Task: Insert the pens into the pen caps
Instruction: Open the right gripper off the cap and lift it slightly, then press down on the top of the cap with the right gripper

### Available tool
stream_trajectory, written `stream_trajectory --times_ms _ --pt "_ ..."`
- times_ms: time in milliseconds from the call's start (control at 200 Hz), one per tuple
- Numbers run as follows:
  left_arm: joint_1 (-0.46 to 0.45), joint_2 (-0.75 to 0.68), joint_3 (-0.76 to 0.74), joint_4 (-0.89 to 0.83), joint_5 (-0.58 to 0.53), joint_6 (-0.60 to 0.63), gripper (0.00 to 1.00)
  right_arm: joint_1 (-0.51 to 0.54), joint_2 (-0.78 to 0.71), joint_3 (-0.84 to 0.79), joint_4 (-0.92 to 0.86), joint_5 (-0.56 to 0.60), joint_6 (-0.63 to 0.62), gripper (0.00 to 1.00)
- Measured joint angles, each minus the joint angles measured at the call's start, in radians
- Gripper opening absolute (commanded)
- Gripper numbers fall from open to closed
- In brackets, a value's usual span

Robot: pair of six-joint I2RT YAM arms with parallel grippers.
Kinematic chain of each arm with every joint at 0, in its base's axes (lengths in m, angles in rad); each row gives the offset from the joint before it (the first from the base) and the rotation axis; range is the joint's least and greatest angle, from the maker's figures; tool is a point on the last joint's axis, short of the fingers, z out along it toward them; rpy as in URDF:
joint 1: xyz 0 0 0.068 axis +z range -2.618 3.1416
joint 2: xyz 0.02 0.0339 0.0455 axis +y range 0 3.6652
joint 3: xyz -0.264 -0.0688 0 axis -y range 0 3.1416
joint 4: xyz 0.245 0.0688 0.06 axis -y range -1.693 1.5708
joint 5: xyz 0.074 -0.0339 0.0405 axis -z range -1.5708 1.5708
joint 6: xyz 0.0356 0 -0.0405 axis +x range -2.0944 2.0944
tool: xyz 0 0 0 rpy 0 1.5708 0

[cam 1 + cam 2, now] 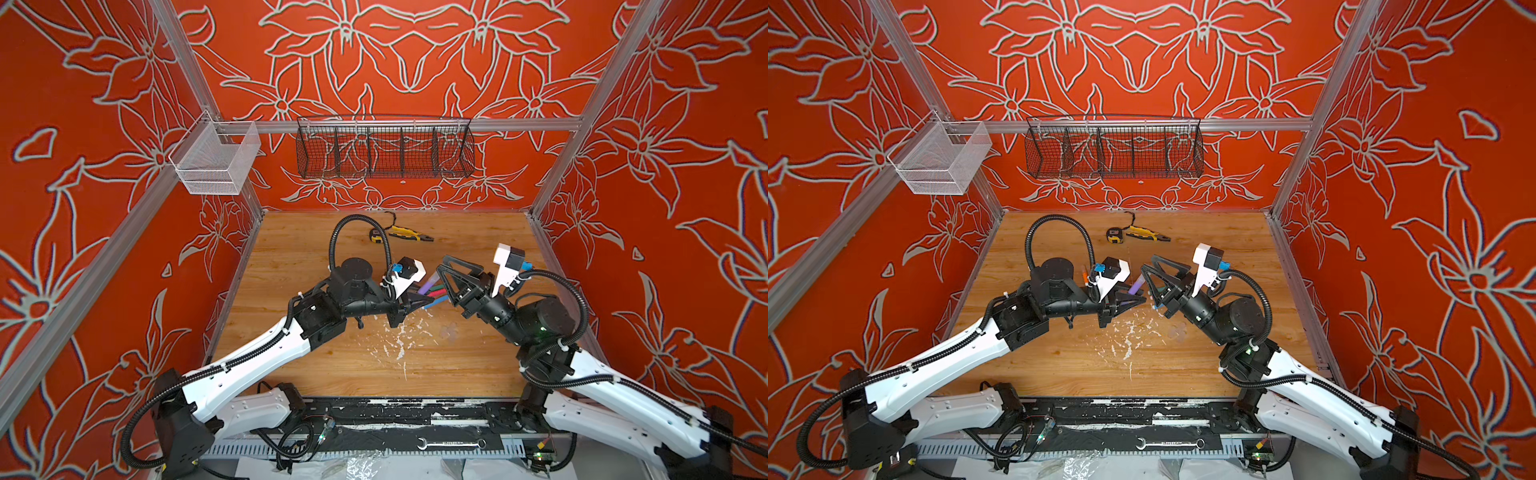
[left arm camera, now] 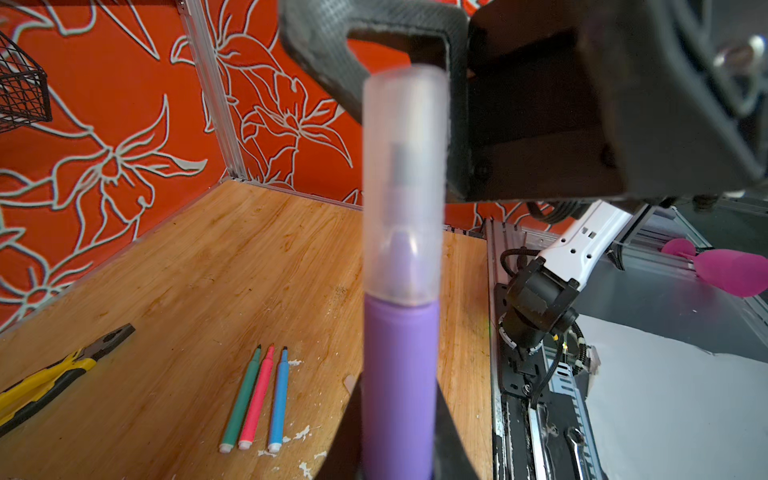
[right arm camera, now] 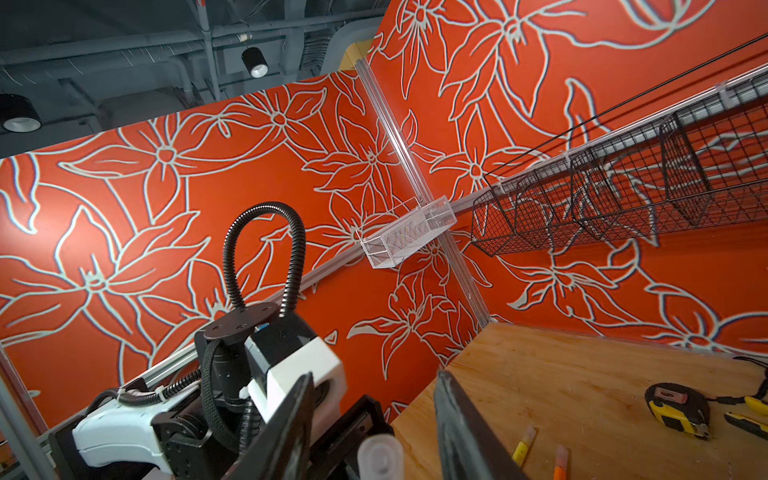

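My left gripper (image 2: 399, 419) is shut on the barrel of a purple pen (image 2: 399, 374), which wears a clear pen cap (image 2: 405, 178) over its tip. The same cap (image 3: 380, 457) sits between the fingers of my right gripper (image 3: 376, 376), which is open with a gap on both sides. Both top views show the two grippers meeting above mid-table, left (image 1: 415, 301) and right (image 1: 442, 270). Green (image 2: 243, 399), pink-red (image 2: 257, 399) and blue (image 2: 279, 399) pens lie uncapped side by side on the wood. A yellow pen (image 3: 523, 446) and an orange pen (image 3: 559, 461) lie farther off.
Yellow-and-black pliers (image 1: 409, 235) and a tape measure (image 1: 376, 236) lie near the back wall. White flecks (image 1: 395, 336) dot the wood near the front. A black wire basket (image 1: 384, 151) and a white mesh basket (image 1: 216, 160) hang on the rail. A wrench (image 1: 451, 444) lies on the front ledge.
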Motion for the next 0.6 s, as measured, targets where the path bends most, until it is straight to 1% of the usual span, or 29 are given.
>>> stream_trajectory --times_ms 135,295,480,545,600 --pt "0.0 0.0 0.0 0.0 -0.002 0.001 0.0 0.0 0.027 0.024 -0.02 -0.012 -0.007 0.28" --pt "0.0 0.0 0.0 0.0 -0.01 0.002 0.0 0.0 0.054 0.044 -0.042 -0.02 -0.007 0.19" --pt "-0.001 -0.004 0.0 0.002 -0.028 0.0 0.0 0.0 0.067 0.055 -0.051 -0.021 -0.011 0.04" --pt "-0.001 -0.007 -0.002 0.003 -0.034 -0.001 0.0 0.0 0.068 0.057 -0.051 -0.022 -0.011 0.0" --pt "-0.001 -0.012 -0.007 0.009 -0.04 -0.002 0.0 0.0 0.071 0.06 -0.052 -0.024 -0.01 0.0"
